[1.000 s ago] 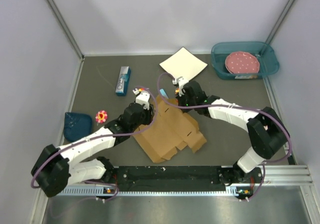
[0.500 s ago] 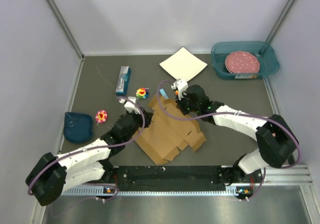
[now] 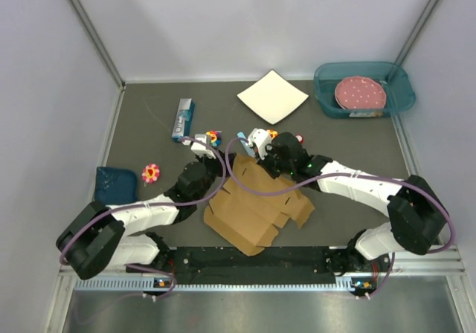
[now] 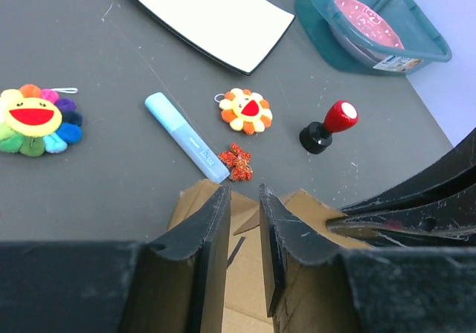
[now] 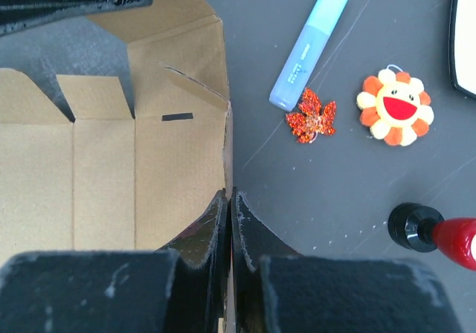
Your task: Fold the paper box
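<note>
So the box (image 3: pixel 256 210) has slid toward the arm bases, and both arms have swung in at its far edge. The right gripper (image 5: pixel 229 197) is pinched tight on its raised edge, with the sheet spreading left of the jaws. The left gripper (image 4: pixel 244 195) shows a narrow gap over cardboard, can't tell if it's biting. The long axis runs arm to arm.

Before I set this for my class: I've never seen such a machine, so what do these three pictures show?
Two robot arms with two-finger grippers work at a table. One picture looks down from above; the others come from a camera on each wrist. Lying there: the paper box, a white sheet, a teal tub, a blue marker, flower toys. The right gripper is pinched shut on the box's edge. The left gripper has its fingers slightly apart at a flap; grip unclear.
</note>
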### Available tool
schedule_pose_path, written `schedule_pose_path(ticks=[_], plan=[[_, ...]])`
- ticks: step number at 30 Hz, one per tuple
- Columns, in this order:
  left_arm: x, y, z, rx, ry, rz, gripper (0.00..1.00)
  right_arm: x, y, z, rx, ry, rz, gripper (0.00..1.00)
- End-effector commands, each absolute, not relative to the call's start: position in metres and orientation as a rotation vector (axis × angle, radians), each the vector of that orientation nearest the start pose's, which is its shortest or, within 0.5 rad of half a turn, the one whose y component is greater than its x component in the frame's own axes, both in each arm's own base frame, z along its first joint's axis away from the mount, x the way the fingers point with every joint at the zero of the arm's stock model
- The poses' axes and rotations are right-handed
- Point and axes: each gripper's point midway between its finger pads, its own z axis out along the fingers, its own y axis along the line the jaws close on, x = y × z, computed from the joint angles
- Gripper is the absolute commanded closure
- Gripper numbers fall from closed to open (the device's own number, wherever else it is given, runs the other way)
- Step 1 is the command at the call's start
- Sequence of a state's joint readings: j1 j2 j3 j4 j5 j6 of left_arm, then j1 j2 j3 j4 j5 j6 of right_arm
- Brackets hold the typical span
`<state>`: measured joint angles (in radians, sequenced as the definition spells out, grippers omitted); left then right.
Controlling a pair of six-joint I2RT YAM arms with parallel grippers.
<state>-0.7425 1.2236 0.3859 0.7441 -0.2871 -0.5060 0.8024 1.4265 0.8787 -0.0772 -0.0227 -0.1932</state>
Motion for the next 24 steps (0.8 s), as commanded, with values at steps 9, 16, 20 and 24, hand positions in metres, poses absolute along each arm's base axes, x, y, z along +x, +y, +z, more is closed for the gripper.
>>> schedule_pose_path(ticks=[9, 16, 20, 24], plan=[[0.304, -0.273, 0.157, 0.044, 1.719, -0.868, 0.77, 0.289, 0.295, 0.145, -1.066, 1.894, 0.355, 1.00], [0.298, -0.291, 0.141, 0.056, 1.773, -0.963, 0.78, 0.286, 0.298, 0.141, -1.074, 1.902, 0.327, 1.00], [0.292, -0.299, 0.140, 0.061, 1.778, -1.017, 0.79, 0.286, 0.298, 0.137, -1.070, 1.911, 0.323, 1.00], [0.287, -0.300, 0.137, 0.066, 1.782, -1.033, 0.78, 0.286, 0.299, 0.137, -1.067, 1.908, 0.321, 1.00]])
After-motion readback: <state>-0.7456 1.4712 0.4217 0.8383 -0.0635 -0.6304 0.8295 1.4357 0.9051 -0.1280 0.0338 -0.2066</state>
